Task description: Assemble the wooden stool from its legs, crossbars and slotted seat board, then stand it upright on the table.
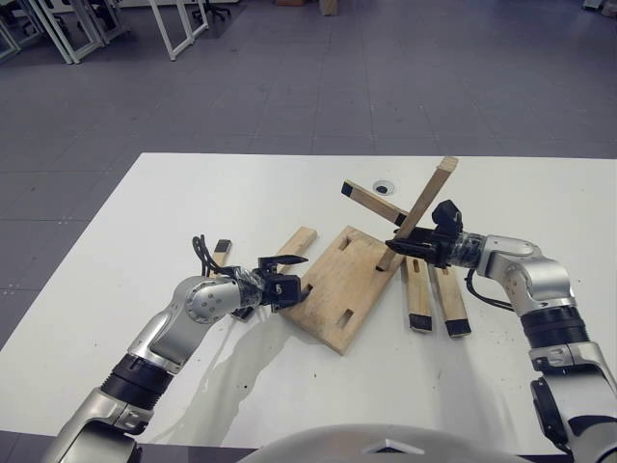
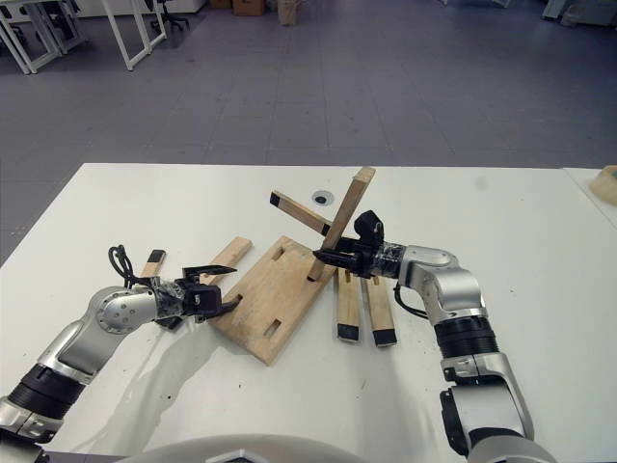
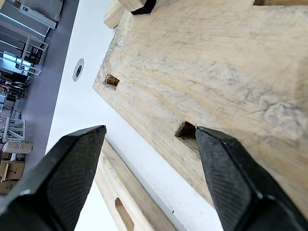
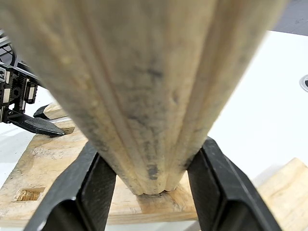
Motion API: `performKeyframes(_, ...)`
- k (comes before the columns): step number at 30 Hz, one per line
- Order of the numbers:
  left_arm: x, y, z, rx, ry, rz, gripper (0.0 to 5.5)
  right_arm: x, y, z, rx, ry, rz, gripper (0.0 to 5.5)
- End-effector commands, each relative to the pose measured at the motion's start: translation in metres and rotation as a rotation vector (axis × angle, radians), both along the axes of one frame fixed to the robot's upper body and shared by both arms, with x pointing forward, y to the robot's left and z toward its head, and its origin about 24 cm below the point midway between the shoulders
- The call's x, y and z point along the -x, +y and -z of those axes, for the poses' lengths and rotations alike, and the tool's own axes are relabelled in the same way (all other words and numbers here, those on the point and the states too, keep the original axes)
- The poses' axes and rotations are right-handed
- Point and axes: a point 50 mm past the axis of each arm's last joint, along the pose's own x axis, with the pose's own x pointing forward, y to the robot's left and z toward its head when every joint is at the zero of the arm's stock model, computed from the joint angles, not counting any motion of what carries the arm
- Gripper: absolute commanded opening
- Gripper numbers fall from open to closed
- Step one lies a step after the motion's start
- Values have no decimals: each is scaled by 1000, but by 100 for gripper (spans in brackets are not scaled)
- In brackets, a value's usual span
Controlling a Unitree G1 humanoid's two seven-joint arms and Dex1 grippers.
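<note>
The slotted seat board (image 1: 337,289) lies flat in the middle of the white table. My left gripper (image 1: 291,275) is open at the board's left edge, and in the left wrist view the board (image 3: 216,62) edge lies between its fingers (image 3: 72,178). My right gripper (image 1: 397,247) is shut on a tilted wooden leg (image 1: 421,204) with a crossbar (image 1: 371,200) jutting from it. The leg's lower end rests on the board by a slot. In the right wrist view the leg (image 4: 144,86) stands between the fingers (image 4: 91,192), with the board (image 4: 48,163) under it.
Two black-tipped legs (image 1: 417,294) (image 1: 450,301) lie side by side right of the board. Behind the board's left corner lies a slotted bar (image 1: 296,243), and a small black-tipped piece (image 1: 222,253) lies left of it. A round hole (image 1: 385,183) marks the table's far side.
</note>
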Motion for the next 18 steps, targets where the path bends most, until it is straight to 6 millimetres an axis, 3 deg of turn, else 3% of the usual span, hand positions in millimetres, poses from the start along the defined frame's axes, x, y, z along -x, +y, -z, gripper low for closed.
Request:
performKeyframes(1, 8, -9, 14, -11, 67, 32, 343, 7, 6, 14, 30, 64, 2, 203)
performKeyframes(10, 8, -11, 14, -10, 67, 28, 343, 19, 9, 48, 144, 87, 6, 203)
performKeyframes(18, 8, -10, 14, -11, 68, 24, 343, 9, 7, 27, 95, 28, 23, 203)
